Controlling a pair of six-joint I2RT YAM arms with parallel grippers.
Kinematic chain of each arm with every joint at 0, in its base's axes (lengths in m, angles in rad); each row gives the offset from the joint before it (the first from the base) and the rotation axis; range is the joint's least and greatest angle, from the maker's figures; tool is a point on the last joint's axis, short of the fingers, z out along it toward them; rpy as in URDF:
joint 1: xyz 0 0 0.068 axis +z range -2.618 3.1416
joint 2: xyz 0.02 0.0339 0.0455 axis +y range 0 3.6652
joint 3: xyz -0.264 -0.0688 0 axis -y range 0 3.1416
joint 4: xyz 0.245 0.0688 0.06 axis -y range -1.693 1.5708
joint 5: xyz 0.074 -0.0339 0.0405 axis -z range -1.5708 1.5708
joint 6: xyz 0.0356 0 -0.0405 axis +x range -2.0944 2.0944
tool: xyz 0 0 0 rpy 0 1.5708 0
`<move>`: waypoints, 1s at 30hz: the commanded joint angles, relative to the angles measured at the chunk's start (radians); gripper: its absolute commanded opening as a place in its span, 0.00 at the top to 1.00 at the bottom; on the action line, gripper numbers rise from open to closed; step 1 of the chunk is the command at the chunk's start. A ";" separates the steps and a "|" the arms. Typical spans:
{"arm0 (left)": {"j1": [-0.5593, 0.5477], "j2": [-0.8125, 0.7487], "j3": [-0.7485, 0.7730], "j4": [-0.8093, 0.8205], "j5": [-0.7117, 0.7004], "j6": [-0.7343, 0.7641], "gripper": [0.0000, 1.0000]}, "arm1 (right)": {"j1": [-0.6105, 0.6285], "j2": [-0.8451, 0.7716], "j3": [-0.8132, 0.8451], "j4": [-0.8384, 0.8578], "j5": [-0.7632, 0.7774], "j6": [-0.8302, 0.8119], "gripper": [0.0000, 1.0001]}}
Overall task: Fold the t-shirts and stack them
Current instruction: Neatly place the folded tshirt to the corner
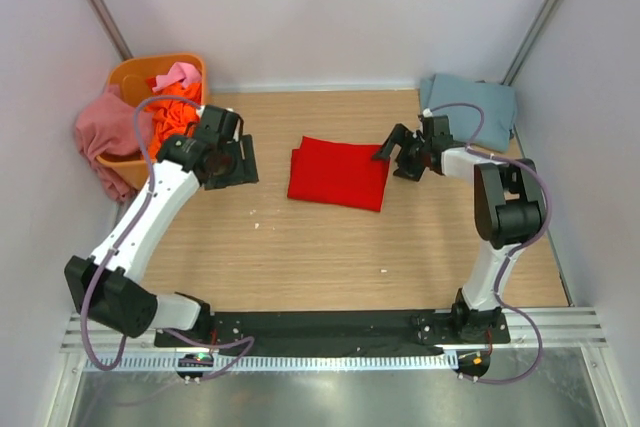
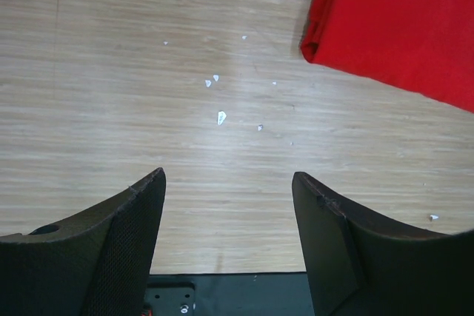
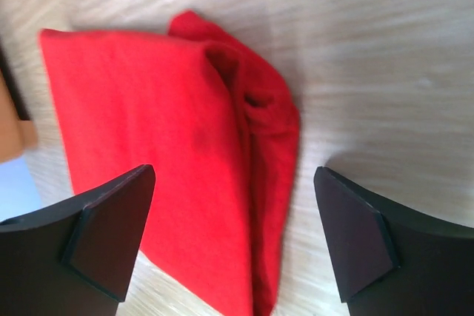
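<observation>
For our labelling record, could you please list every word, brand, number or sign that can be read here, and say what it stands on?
No text can be read in any view.
The red t-shirt, the grey-blue t-shirt and the orange tub are plain, with no print showing.
Small fittings below the black base plate are too small to tell whether they carry marks.

matt red cloth t-shirt (image 1: 338, 173), wood-grain table (image 1: 300, 257)
</observation>
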 commanded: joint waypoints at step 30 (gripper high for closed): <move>-0.004 -0.525 -0.441 0.121 -0.107 -0.067 0.29 | -0.028 0.084 0.567 -0.373 -0.067 -0.075 0.99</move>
